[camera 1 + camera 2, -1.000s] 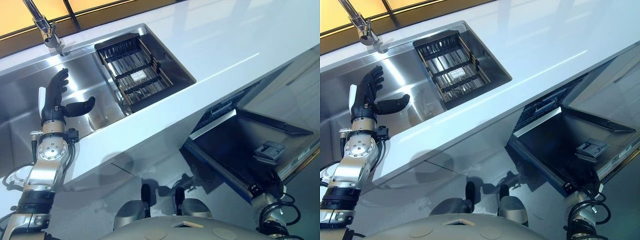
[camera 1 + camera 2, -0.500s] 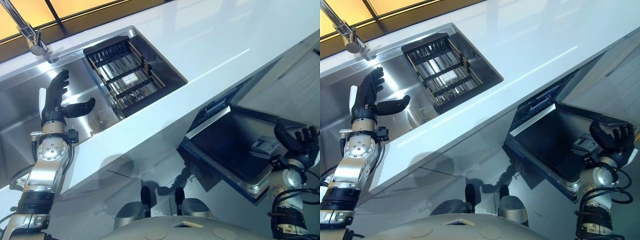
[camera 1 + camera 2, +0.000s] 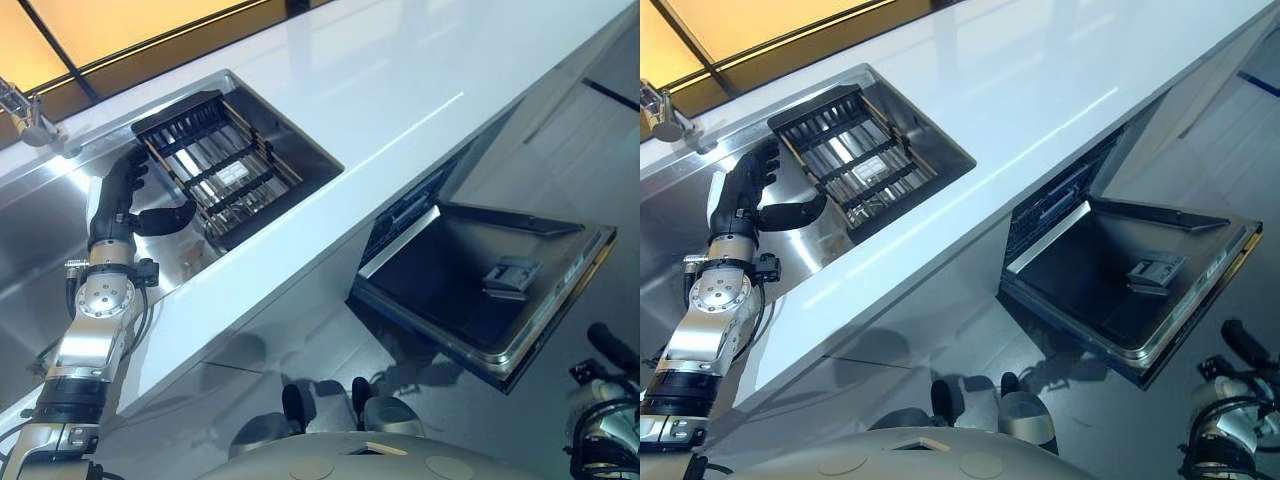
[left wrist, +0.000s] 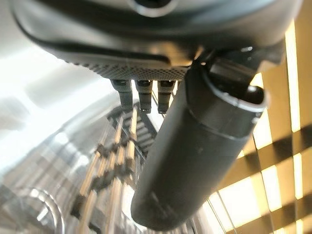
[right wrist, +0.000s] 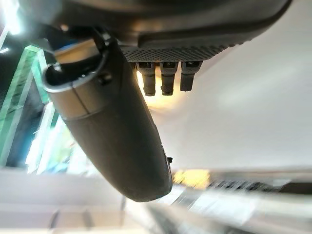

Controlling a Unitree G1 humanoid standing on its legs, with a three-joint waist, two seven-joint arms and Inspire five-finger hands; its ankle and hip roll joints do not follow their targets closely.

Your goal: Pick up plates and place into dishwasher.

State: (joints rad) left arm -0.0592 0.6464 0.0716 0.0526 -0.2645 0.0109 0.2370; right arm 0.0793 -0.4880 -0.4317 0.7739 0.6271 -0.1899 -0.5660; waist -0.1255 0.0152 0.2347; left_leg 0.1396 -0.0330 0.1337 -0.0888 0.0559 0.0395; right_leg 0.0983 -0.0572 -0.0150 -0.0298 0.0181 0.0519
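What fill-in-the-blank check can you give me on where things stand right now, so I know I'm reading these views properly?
1. The left hand hangs over the ____, beside the dark rack.
2. The dishwasher door is ____.
3. The left hand's fingers are ____, holding nothing.
4. The worktop is ____ in colour.

Missing words: sink; open; open; white

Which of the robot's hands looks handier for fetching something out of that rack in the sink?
The left hand: it hangs open over the sink, right beside the dark rack. The right hand is low by the open dishwasher door, far from the sink.
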